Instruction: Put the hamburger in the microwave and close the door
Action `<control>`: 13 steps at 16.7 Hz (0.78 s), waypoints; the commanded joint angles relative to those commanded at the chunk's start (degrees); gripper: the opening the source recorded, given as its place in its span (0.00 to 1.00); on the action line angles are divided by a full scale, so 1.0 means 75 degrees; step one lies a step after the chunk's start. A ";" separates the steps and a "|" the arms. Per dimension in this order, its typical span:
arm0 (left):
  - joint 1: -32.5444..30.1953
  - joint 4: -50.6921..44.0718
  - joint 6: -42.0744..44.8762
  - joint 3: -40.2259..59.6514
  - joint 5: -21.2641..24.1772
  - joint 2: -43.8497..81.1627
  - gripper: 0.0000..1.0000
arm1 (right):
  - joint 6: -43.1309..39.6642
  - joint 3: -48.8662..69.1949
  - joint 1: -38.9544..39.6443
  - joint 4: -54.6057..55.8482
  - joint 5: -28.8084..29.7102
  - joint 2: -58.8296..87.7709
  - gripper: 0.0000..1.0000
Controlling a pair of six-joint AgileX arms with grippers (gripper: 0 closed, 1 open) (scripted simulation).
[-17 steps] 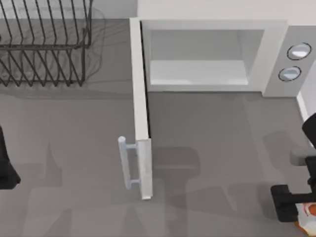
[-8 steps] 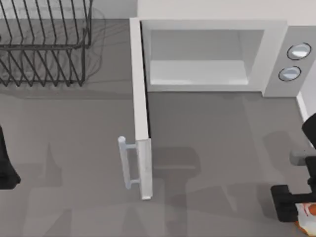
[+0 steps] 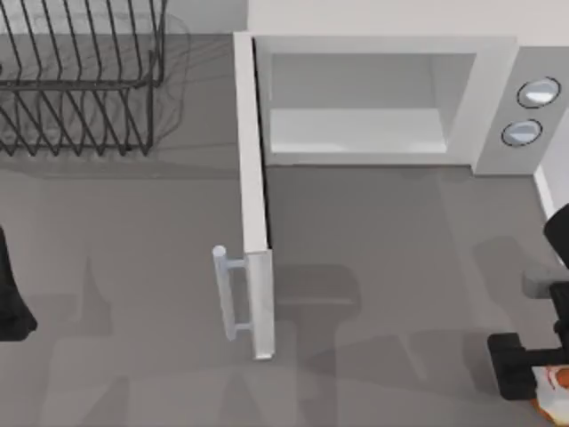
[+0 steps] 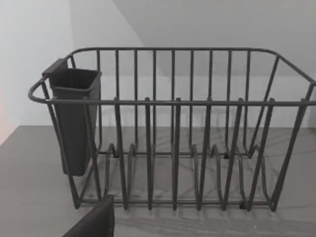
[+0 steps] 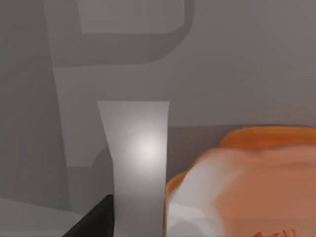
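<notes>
the right arm's jaws (image 3: 544,381) sit at the hamburger (image 3: 558,384) on the bench (image 3: 373,258), well to the front right of the microwave (image 3: 382,98), one finger (image 5: 138,163) just beside the bun, though i cannot tell whether they pinch it or stand spread. the left arm is parked well to the microwave's front left, its wrist camera facing the black wire rack (image 4: 173,133), and its jaws' state cannot be told either. nothing of the task looks finished: the door (image 3: 253,205) stands wide open, the cavity is bare, so carrying the hamburger in and closing up remain.
</notes>
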 joint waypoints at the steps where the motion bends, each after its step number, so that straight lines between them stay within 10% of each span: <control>1: 0.0000 0.0000 0.0000 0.0000 0.0000 0.0000 1.00 | 0.0000 0.0000 0.0000 0.0000 0.0000 0.0000 0.00; 13: 0.0000 0.0000 0.0000 0.0000 0.0000 0.0000 1.00 | 0.0017 0.0713 0.0017 -0.1211 0.0073 -0.0755 0.00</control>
